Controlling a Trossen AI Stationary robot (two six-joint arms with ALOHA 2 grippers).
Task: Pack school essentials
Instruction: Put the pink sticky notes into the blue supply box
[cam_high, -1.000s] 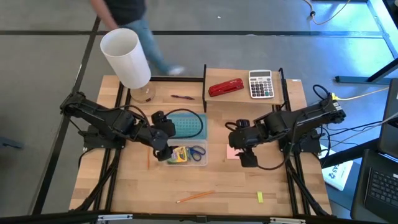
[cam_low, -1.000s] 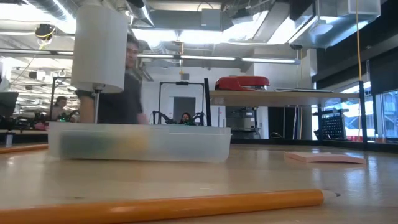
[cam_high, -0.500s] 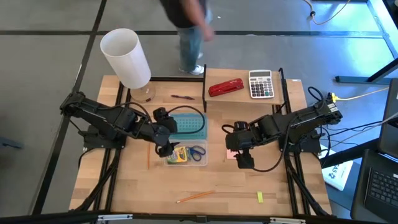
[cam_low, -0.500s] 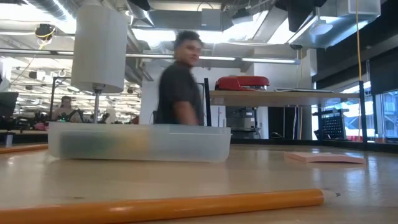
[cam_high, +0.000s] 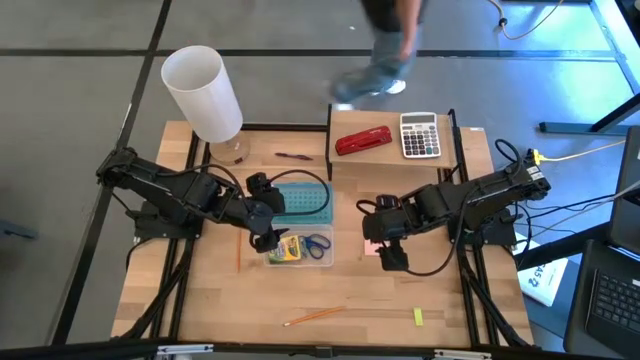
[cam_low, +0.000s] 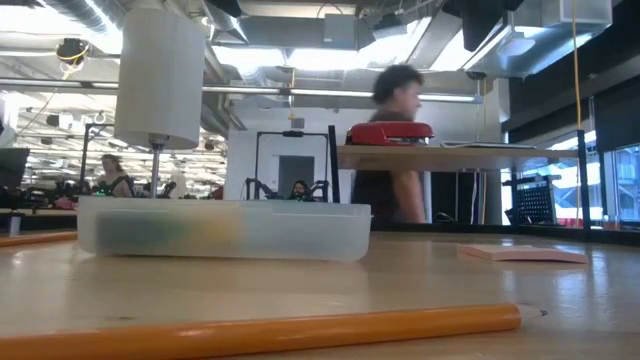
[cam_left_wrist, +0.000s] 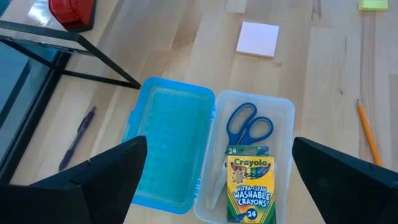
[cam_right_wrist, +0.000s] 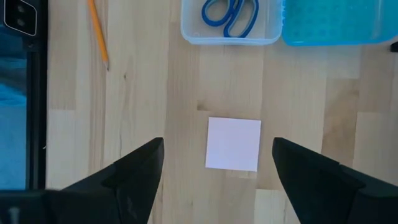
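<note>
The pad (cam_right_wrist: 233, 144) lies flat on the bare table (cam_high: 440, 300), thin and low, so the likeliest fault is a pinch that skids across its top sheets or peels off only a few; coming down off-centre would also nudge it away instead of lifting it. The right gripper (cam_right_wrist: 216, 163) hovers directly over the pad, pointing down, its jaws spread wide with one finger on either side of the pad and not touching it. The left gripper (cam_left_wrist: 217, 163) hangs over the open case (cam_left_wrist: 283, 109), jaws likewise wide apart and empty; it could catch the case rim or the blue lid (cam_left_wrist: 165, 146) if it drops. The crayons (cam_left_wrist: 249, 186) and scissors (cam_left_wrist: 247, 124) already lie inside the case, the scissors beyond the crayon box. Still loose on the table are a pencil (cam_high: 313, 316) near the front edge, a small yellow block (cam_high: 418, 317) to its right, another pencil (cam_high: 239, 250) left of the case, and the pen (cam_high: 293, 156) at the back. A crowded case may leave little room for the pad.
</note>
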